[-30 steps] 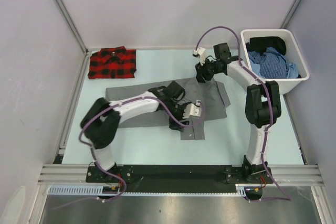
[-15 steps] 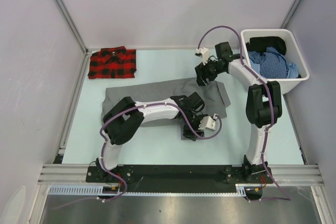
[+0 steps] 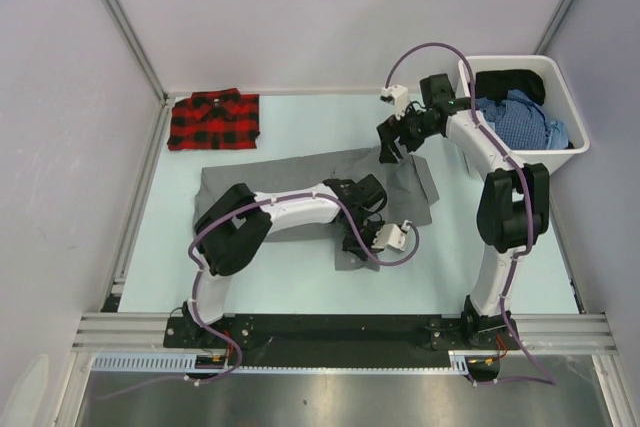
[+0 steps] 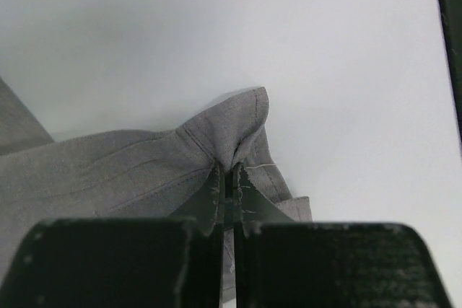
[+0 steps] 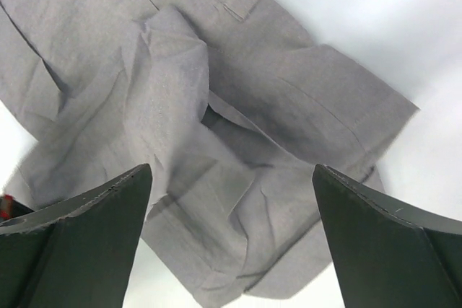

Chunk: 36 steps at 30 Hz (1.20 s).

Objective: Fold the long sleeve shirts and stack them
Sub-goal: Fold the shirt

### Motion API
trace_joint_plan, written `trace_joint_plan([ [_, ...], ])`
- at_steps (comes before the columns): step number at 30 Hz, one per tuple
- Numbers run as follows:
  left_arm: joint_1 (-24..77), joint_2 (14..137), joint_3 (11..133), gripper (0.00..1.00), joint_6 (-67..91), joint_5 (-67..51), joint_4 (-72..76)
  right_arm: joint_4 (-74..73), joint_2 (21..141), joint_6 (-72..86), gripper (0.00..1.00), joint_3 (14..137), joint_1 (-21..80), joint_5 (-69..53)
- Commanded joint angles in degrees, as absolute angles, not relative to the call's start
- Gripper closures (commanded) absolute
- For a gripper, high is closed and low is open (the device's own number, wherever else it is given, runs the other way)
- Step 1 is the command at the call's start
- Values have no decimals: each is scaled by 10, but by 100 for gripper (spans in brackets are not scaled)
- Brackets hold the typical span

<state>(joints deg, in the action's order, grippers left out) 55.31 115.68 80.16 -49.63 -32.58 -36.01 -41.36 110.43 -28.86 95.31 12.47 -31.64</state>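
Note:
The grey long sleeve shirt [image 3: 250,183] lies spread and rumpled across the middle of the table. My left gripper [image 3: 356,239] is at its near right edge and is shut on a pinched-up fold of grey cloth [image 4: 234,131]; in the left wrist view my left gripper [image 4: 229,178] has its jaws pressed together on that fold. My right gripper [image 3: 388,151] hovers open above the shirt's far right corner. The right wrist view shows my right gripper [image 5: 231,207] spread wide, with the creased grey shirt [image 5: 216,99] below it and nothing held. The red-and-black plaid shirt [image 3: 214,120] lies folded at the far left.
A white bin [image 3: 560,159] stands at the far right and holds blue cloth [image 3: 520,119] and black cloth [image 3: 510,80]. Metal frame rails run along the table's left side and its near edge.
My left gripper has moved to the shirt's near right edge and shut on a fold of it. My right gripper has opened wide and drawn back a little toward the bin.

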Motion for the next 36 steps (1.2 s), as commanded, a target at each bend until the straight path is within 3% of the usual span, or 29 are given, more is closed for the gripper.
trace_joint_plan([
  [1, 543, 1094, 864, 100, -550, -318, -483, -432, 1063, -297, 0, 972, 110, -303],
  [9, 473, 1073, 1019, 100, -740, -294, -699, -456, 1049, -280, 0, 956, 88, -310],
  [17, 383, 990, 900, 100, -964, -182, -758, -472, 1023, -293, 1, 904, 84, -328],
  [20, 338, 955, 834, 100, -1034, -135, -760, -465, 1009, -290, 8, 865, 83, -329],
  [23, 292, 930, 787, 100, -1098, -111, -757, -452, 1002, -279, 26, 825, 82, -330],
  [29, 217, 913, 736, 96, -1182, -110, -705, -432, 1012, -267, 46, 789, 81, -336],
  [36, 133, 910, 710, 96, -1329, -114, -666, -420, 1041, -265, 55, 780, 81, -317],
])
